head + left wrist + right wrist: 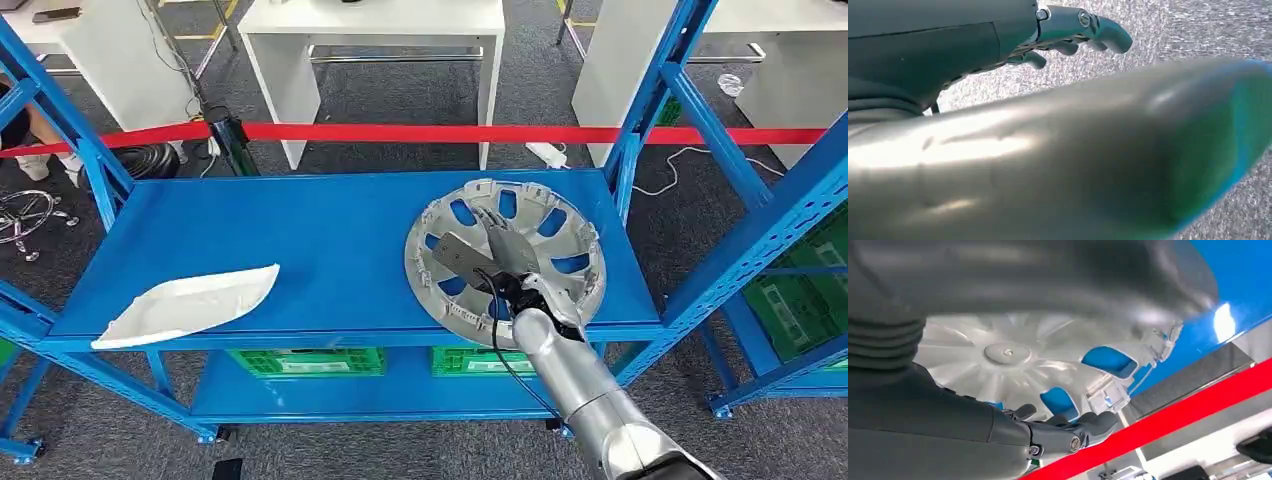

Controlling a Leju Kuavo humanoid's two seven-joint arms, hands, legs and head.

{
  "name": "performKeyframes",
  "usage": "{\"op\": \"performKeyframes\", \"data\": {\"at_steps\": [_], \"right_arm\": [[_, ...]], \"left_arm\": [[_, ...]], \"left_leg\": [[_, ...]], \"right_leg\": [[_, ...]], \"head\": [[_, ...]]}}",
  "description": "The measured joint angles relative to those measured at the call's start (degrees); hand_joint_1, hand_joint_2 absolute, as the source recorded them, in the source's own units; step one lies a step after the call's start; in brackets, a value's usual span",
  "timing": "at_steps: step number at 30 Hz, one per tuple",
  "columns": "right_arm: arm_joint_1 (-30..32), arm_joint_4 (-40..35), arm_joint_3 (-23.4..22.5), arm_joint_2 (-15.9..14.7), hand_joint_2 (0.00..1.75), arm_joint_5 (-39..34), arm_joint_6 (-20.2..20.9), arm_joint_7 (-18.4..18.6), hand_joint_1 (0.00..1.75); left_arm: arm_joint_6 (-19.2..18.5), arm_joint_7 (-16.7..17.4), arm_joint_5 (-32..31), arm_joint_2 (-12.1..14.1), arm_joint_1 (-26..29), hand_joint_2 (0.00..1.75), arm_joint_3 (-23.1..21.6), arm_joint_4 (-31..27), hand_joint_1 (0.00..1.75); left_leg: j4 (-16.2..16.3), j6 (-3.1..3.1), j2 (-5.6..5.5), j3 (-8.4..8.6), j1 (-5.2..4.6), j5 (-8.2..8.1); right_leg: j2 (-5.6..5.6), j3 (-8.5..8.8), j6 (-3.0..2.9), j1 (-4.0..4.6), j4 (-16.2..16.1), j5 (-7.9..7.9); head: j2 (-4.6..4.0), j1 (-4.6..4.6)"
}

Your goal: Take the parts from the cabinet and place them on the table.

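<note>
Fingers of my right hand lie spread over the inner face of the silver wheel cover; whether they actually clasp it I cannot tell. From the right wrist camera, the dark fingertips sit at a spoke opening near the cover's rim, with the hub boss close by. That wheel cover lies flat, inner side up, on the right part of the blue shelf of the cabinet, its near edge at the shelf's front lip. A white curved panel rests on the left front of the same shelf, well apart. My left hand hangs above grey carpet, fingers loosely curled, holding nothing. A red barrier tape runs behind the shelf.
</note>
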Motion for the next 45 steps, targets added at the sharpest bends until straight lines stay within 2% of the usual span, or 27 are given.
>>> {"op": "performKeyframes", "data": {"at_steps": [7,8,10,11,12,15,16,17,19,20,21,22,23,26,27,29,30,31,33,35,36,38,40,41,42,43,45], "right_arm": [[0.0,0.0,0.0,0.1,0.00,0.0,-0.5,-0.2,0.00],[0.1,0.0,0.0,0.2,0.00,0.0,-0.7,-0.2,0.00],[0.1,0.0,0.0,0.5,0.00,0.0,-0.9,0.0,0.00],[0.2,0.0,0.0,0.5,0.00,0.0,-1.0,0.0,0.00],[0.0,0.0,0.0,0.5,0.00,0.2,-0.9,0.3,0.00],[0.4,0.1,0.0,0.5,0.00,0.4,-0.5,0.9,0.00],[0.6,0.1,0.0,0.4,0.00,0.4,-0.3,0.9,0.00],[0.7,0.1,0.0,0.4,0.00,0.4,-0.2,0.9,0.00],[0.5,0.1,0.0,0.3,0.00,0.5,-0.2,0.9,0.00],[0.4,0.1,0.0,0.3,0.00,0.5,-0.2,0.9,0.00],[0.4,0.1,0.0,0.4,0.00,0.5,-0.2,0.9,0.00],[0.6,0.1,0.0,0.5,0.00,0.5,-0.1,0.9,0.00],[0.6,0.1,0.0,0.5,0.00,0.5,0.0,0.9,0.00],[0.6,0.1,0.0,0.5,0.00,0.6,0.0,0.9,0.00],[0.6,0.1,0.0,0.5,0.00,0.7,0.0,0.9,0.00],[0.6,0.1,0.0,0.5,0.00,0.7,0.1,0.9,0.00],[0.6,0.2,0.0,0.5,0.00,0.8,0.2,0.9,0.00],[0.6,0.2,0.0,0.5,0.00,0.9,0.3,0.9,0.00],[0.7,0.3,0.0,0.5,0.00,0.9,0.5,1.0,0.00],[0.6,0.3,0.0,0.5,0.00,0.8,0.5,1.0,0.00],[0.7,0.3,0.0,0.5,0.00,0.7,0.5,1.0,0.00],[0.8,0.3,0.0,0.4,0.00,0.7,0.5,1.0,0.00],[1.1,0.3,0.0,0.4,0.00,0.6,0.4,1.0,0.00],[1.3,0.4,0.0,0.2,0.00,0.5,0.4,1.0,0.00],[1.4,0.4,0.0,0.1,0.00,0.5,0.4,1.0,0.00],[1.4,0.4,0.0,0.1,0.00,0.5,0.4,1.0,0.00],[1.6,0.4,0.0,-0.1,0.00,0.5,0.4,1.1,0.00]], "left_arm": [[0.0,0.0,-0.4,0.0,0.0,0.00,0.0,0.0,0.00],[0.0,0.0,-0.5,0.3,0.0,0.00,0.0,0.0,0.00],[-0.1,0.1,-0.5,0.2,-0.1,0.00,0.0,0.0,0.00],[-0.2,0.1,-0.5,0.1,-0.2,0.00,0.0,0.0,0.00],[-0.2,0.1,-0.5,0.1,-0.3,0.00,0.0,-0.1,0.00],[-0.2,0.1,-0.4,0.1,-0.5,0.00,0.0,-0.1,0.00],[-0.2,0.2,-0.3,0.0,-0.5,0.00,0.0,-0.1,0.00],[-0.2,0.2,-0.2,0.0,-0.4,0.00,0.0,-0.1,0.00],[-0.2,0.2,0.0,0.0,-0.5,0.00,0.0,-0.1,0.00],[-0.2,0.2,0.0,0.0,-0.5,0.00,0.0,-0.1,0.00],[-0.2,0.3,0.1,0.3,-0.5,0.00,0.0,-0.2,0.00],[-0.2,0.4,0.1,0.2,-0.5,0.00,0.0,-0.1,0.00],[-0.2,0.5,0.1,0.2,-0.5,0.00,0.0,-0.1,0.00],[-0.2,0.6,0.1,0.1,-0.4,0.00,0.0,0.0,0.00],[-0.3,0.6,0.1,0.1,-0.4,0.00,0.0,0.0,0.00],[-0.3,0.5,0.1,0.1,-0.5,0.00,0.0,0.0,0.00],[-0.3,0.5,0.1,0.1,-0.5,0.00,0.0,0.0,0.00],[-0.3,0.5,0.1,0.1,-0.4,0.00,0.0,0.0,0.00],[-0.7,0.4,0.1,0.1,-0.4,0.00,0.0,0.0,0.00],[-1.2,0.2,0.0,0.1,-0.5,0.00,0.0,0.0,0.00],[-1.3,0.1,-0.1,0.2,-0.6,0.00,0.0,-0.1,0.00],[-1.3,0.1,-0.5,0.2,-0.6,0.00,0.0,-0.1,0.00],[-1.3,0.3,-0.8,0.2,-0.6,0.00,0.0,-0.1,0.00],[-1.3,0.3,-1.0,0.0,-0.5,0.00,-0.1,0.0,0.00],[-1.3,0.4,-1.0,0.1,-0.6,0.00,-0.1,-0.1,0.00],[-1.3,0.4,-1.0,0.1,-0.7,0.00,-0.1,-0.2,0.00],[-1.3,0.3,-1.0,0.0,-0.5,0.00,-0.1,-0.2,0.00]], "left_leg": [[0.1,0.03,0.00,-0.01,-0.01,-0.02],[0.7,0.37,-0.03,-0.27,-0.13,-0.32],[-1.2,1.88,-0.02,0.66,-0.44,1.67],[-3.5,2.09,0.60,1.79,0.32,2.66],[-4.3,2.65,0.55,1.80,0.41,3.25],[-4.0,2.41,0.85,1.30,0.62,3.32],[-3.6,2.25,0.85,1.01,0.78,3.23],[-3.1,1.94,0.84,0.68,1.08,3.05],[-1.3,0.73,0.74,-0.20,2.11,2.29],[0.1,-0.12,0.71,-0.83,2.46,1.63],[0.9,-0.78,0.52,-2.22,2.34,1.26],[1.8,-1.20,0.33,-2.50,2.06,0.86],[2.5,-1.72,0.26,-2.69,2.06,0.56],[3.0,-2.30,0.23,-3.43,2.39,0.40],[4.9,-1.94,0.42,-4.13,2.29,-1.52],[13.3,-1.43,0.40,-7.29,1.61,-6.96],[17.5,-1.10,0.39,-8.84,1.26,-8.91],[20.0,-0.62,0.39,-9.64,0.90,-9.63],[17.4,0.77,0.38,-7.71,0.01,-7.34],[7.7,3.00,0.32,-2.03,-1.23,-3.34],[4.0,4.04,0.49,-0.29,-1.83,-4.24],[3.7,3.38,0.53,-0.35,-2.21,-2.17],[2.9,3.48,0.47,-0.99,-2.43,-1.51],[1.8,3.89,0.63,-1.00,-1.58,-0.36],[1.4,4.28,0.76,-1.14,-1.65,0.45],[1.4,4.67,0.84,-1.94,-1.66,1.06],[1.6,4.69,0.86,-3.53,-1.73,2.21]], "right_leg": [[0.00,0.00,0.04,-0.02,0.0,0.02],[-0.07,0.07,0.70,-0.73,-0.5,0.48],[0.18,0.67,1.31,-0.51,-2.0,1.49],[-0.04,0.63,1.18,-0.47,-1.8,0.76],[-0.13,-0.43,1.17,-0.27,0.2,-1.08],[-0.14,-5.97,1.96,-0.67,12.7,-6.60],[-0.15,-7.09,2.32,-0.87,15.0,-6.71],[-0.21,-6.79,2.74,-1.17,14.2,-5.39],[-0.53,-2.42,3.89,-2.02,5.9,-0.59],[-0.90,-0.13,4.84,-2.54,1.1,-0.15],[-0.16,-0.17,4.48,-1.79,2.6,-1.27],[0.39,-1.66,3.00,-1.77,4.2,-0.11],[0.33,-1.58,2.26,-2.12,3.3,-2.03],[0.33,-2.84,0.21,-1.86,4.3,-1.81],[0.27,-3.00,-0.24,-1.69,4.3,-1.46],[0.11,-3.46,-0.85,-1.20,4.1,-0.78],[0.07,-3.82,-1.07,-0.82,4.1,-0.51],[0.05,-4.21,-1.26,-0.38,4.1,-0.21],[0.05,-4.85,-1.50,0.37,4.1,0.32],[0.10,-5.30,-1.56,1.00,4.0,1.13],[0.06,-5.32,-1.50,0.95,3.7,1.59],[-0.10,-5.23,-0.62,0.81,3.0,2.72],[-0.20,-5.12,0.03,0.67,2.0,3.83],[-0.23,-5.24,0.46,0.91,1.9,3.88],[-0.19,-5.68,0.79,0.81,2.8,1.60],[-0.23,-6.50,0.92,0.78,5.4,-1.73],[-0.24,-8.54,1.37,0.69,13.5,-7.19]], "head": [[0.00,0.00],[0.00,0.04],[0.00,-0.28],[0.00,-0.13],[0.00,0.04],[0.00,0.11],[0.00,0.11],[0.00,0.11],[0.00,0.11],[0.00,0.17],[0.00,0.66],[0.00,0.72],[0.00,0.57],[0.00,0.26],[0.00,0.04],[0.00,-0.35],[0.00,-0.48],[0.00,-0.50],[0.00,-0.50],[0.00,-0.50],[0.00,-0.48],[0.00,-0.33],[0.00,-0.24],[0.00,-0.26],[0.00,-0.17],[0.00,0.07],[0.00,0.11]]}}
